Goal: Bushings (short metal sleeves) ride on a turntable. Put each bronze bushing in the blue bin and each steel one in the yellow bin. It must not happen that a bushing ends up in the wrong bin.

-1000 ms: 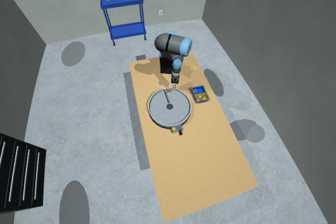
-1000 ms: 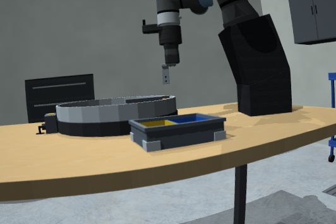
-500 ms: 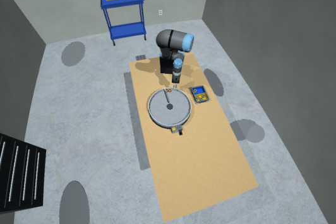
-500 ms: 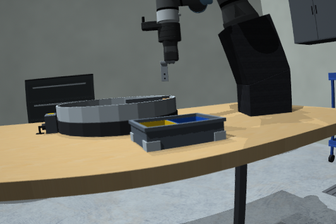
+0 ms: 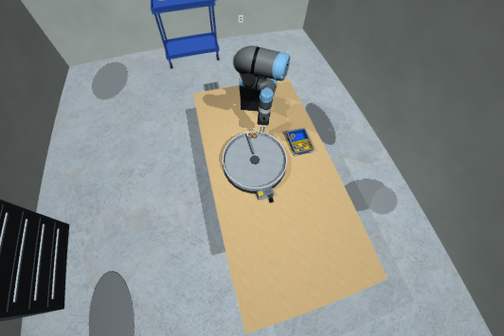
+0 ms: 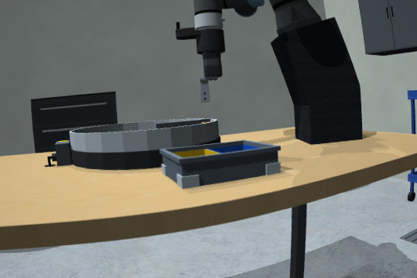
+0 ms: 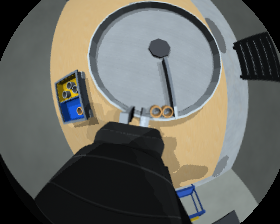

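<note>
The turntable (image 5: 237, 168) (image 6: 117, 142) (image 7: 121, 60) carries two bronze bushings side by side, a left one (image 7: 150, 112) and a right one (image 7: 162, 113), near its rim against a dark bar. The blue bin (image 5: 300, 134) (image 6: 240, 148) (image 7: 67, 113) holds one bronze bushing (image 7: 77, 111). The yellow bin (image 6: 196, 153) (image 7: 63, 86) beside it holds several steel bushings. My gripper (image 5: 262, 129) (image 6: 204, 100) (image 7: 137, 112) is partly open with nothing visible between its fingers. It hangs above the turntable's rim on the robot's side, beside the two bushings.
The dark bar (image 5: 250, 145) (image 7: 167, 82) runs from the hub (image 5: 254, 160) (image 7: 159, 48) to the turntable's rim. The turntable's raised wall is around the bushings. A small box (image 5: 265, 193) (image 6: 63, 153) stands at the turntable's far side from the robot base. The bins share a dark raised tray (image 6: 231, 168).
</note>
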You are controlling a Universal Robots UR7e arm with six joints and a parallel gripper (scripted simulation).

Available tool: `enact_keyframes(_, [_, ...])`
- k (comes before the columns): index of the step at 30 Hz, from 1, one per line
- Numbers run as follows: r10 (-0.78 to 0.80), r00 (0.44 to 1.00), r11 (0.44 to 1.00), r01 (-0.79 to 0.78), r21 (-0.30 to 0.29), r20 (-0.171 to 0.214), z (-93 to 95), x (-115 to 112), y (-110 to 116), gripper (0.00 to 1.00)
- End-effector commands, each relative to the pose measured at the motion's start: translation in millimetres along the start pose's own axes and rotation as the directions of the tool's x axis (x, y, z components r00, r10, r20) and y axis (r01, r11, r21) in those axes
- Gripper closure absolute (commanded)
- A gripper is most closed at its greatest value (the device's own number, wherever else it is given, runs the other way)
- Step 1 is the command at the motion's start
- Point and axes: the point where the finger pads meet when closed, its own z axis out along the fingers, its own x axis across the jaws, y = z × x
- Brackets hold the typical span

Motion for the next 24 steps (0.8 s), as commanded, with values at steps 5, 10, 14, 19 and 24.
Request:
enact_keyframes(5, [0.000,1.000,1.000,0.000,-0.003,-0.001,-45.6,-22.3,-15.1,0.60])
enact_keyframes(10, [0.000,1.000,1.000,0.000,0.001,0.000,-30.7,-15.1,-10.1,0.60])
enact_keyframes(14, [0.000,1.000,1.000,0.000,0.001,0.000,-51.0,-25.1,-16.7,0.60])
enact_keyframes(19, [0.000,1.000,1.000,0.000,0.001,0.000,-81.5,-40.2,-26.5,0.60])
enact_keyframes(24, [0.000,1.000,1.000,0.000,0.001,0.000,-101.9,-50.2,-33.1,0.60])
